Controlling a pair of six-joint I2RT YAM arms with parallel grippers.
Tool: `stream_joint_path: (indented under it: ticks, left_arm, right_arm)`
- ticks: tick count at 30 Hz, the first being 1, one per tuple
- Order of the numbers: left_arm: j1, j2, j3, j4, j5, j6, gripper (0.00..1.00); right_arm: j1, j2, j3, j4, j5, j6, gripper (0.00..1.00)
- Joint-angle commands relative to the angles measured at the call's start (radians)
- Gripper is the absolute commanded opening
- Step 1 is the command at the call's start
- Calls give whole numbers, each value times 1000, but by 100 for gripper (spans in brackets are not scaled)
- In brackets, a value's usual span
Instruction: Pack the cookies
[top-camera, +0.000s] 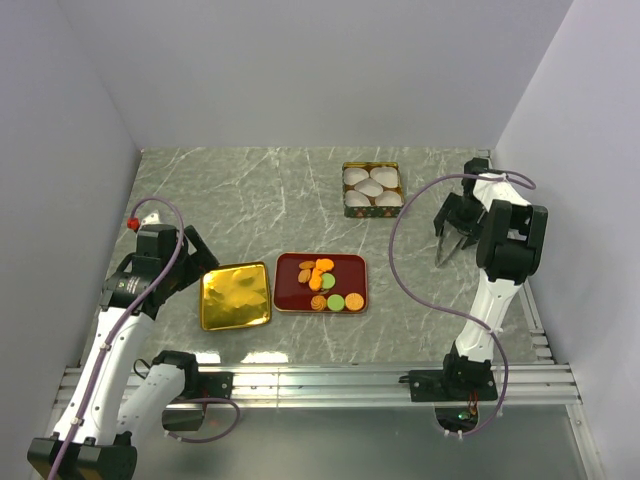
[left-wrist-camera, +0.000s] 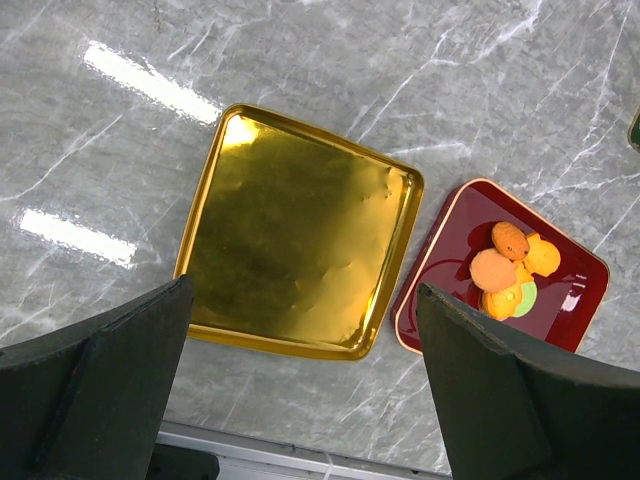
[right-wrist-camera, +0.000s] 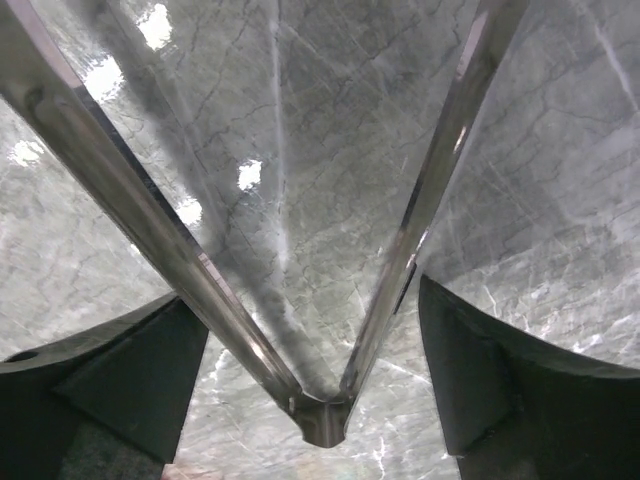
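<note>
The cookies (top-camera: 322, 282), orange, light green and tan, lie in a loose pile on a red tray (top-camera: 292, 270) mid-table. They also show in the left wrist view (left-wrist-camera: 505, 268) on the red tray (left-wrist-camera: 450, 250). My left gripper (top-camera: 200, 262) is open and empty, hovering by the left edge of a gold lid (top-camera: 236, 295); it shows in the left wrist view (left-wrist-camera: 305, 290) above the lid (left-wrist-camera: 300, 220). My right gripper (top-camera: 449, 232) is off to the right, open around metal tongs (top-camera: 441, 256). The tongs (right-wrist-camera: 150, 215) sit in a V between its fingers (right-wrist-camera: 110, 380), over bare table.
A square tin (top-camera: 372, 165) with several white scalloped paper cups (top-camera: 371, 187) stands at the back, right of centre. Aluminium rails (top-camera: 330, 385) run along the near edge. White walls close the left, back and right sides.
</note>
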Motion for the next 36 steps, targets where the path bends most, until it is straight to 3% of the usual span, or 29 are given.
stream_joint_path:
  ticks: [1,12,19,36]
  left_arm:
    - [0,-4,-2,11,-15,-10,99]
    - [0,-11,-5,15,-9,-7,100]
    - [0,-8,-6,20,-2,-4,100]
    - [-1,7,-11,25,4,0,99]
  right_arm:
    - [1,21,-7,18,-3,17,83]
    - [21,-52,-7,-6,0,25,62]
    - [84,-196,45,-81,26,36,61]
    - [177,-518,-44,-203,-66,76,59]
